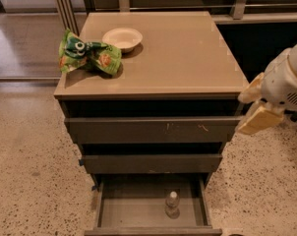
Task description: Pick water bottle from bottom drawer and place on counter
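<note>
The water bottle (172, 203), clear with a white cap, stands upright in the open bottom drawer (138, 213), right of the tray's middle. The tan counter (178, 53) tops the grey-brown cabinet. My gripper (248, 111), white with pale yellow fingers (259, 120), hangs off the cabinet's right side at the height of the top drawer. It is open and empty, well above and to the right of the bottle.
A white bowl (122, 37) and a green snack bag (88, 57) lie on the counter's back left. The scratched top drawer front (153, 130) and middle drawer (151, 163) stick out slightly. Speckled floor (35, 171) surrounds the cabinet.
</note>
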{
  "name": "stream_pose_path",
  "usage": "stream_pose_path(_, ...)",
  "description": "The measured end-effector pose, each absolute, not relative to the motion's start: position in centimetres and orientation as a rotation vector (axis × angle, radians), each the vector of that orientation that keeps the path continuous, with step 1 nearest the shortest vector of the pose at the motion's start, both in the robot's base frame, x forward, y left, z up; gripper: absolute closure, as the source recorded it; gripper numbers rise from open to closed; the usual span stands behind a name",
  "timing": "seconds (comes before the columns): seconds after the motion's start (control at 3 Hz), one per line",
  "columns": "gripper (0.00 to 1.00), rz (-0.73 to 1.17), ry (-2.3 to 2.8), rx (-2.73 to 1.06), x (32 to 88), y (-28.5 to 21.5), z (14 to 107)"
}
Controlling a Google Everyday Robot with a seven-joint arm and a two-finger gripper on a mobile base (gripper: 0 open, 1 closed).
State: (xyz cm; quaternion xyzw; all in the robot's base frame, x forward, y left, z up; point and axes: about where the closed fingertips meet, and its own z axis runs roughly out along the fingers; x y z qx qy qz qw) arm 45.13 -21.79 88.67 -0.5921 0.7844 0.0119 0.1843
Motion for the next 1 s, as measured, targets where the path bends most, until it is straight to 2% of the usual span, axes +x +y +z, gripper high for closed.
stream_pose_path(0.67, 0.93, 0.275, 2.213, -1.575, 47.2, -21.7, 73.9)
stream_pose_path(1.0, 1.00, 0.285, 2.216, -1.573, 47.4, -21.7, 72.9)
